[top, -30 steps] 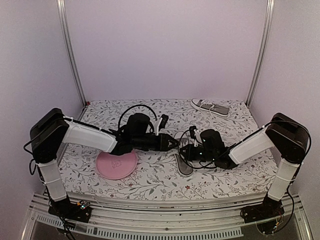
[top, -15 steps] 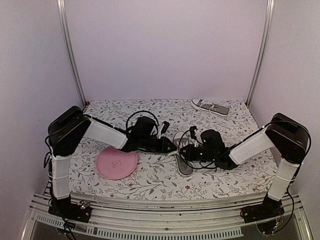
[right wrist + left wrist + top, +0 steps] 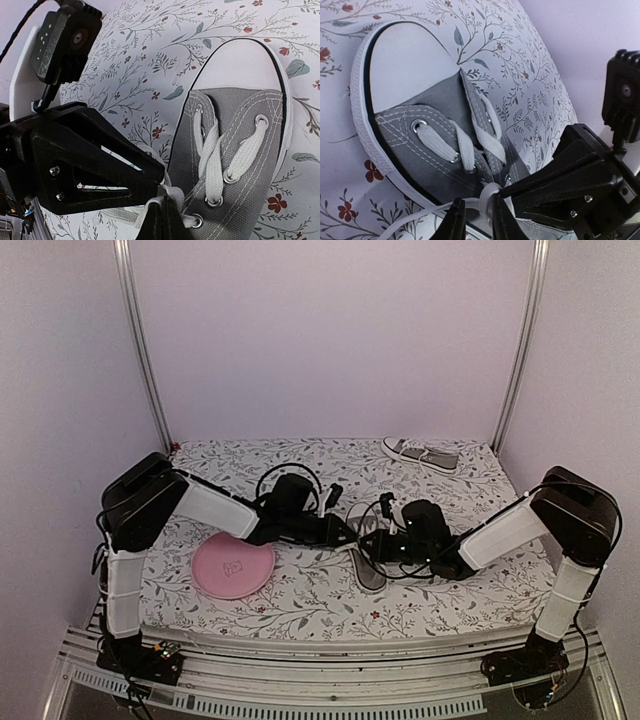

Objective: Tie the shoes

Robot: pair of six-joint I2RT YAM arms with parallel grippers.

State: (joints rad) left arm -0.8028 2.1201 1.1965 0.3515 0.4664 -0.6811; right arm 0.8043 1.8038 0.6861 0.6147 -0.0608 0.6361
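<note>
We see the near shoe [image 3: 369,570] at the middle of the worktop [image 3: 300,605], toe toward 12 o'clock. Both claws meet over its lacing. The left claw [image 3: 476,222] reaches in from 9 o'clock, its fingers narrowly apart around the lace [image 3: 487,194]; we cannot tell whether it pinches. The right claw [image 3: 161,220], from 3 o'clock, is clamped on the lace. The second shoe [image 3: 421,454] lies well apart at 1 o'clock.

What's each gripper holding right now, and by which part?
Right gripper pinches the lace close to the shoe. Left gripper straddles a lace loop; whether it grips cannot be told.
</note>
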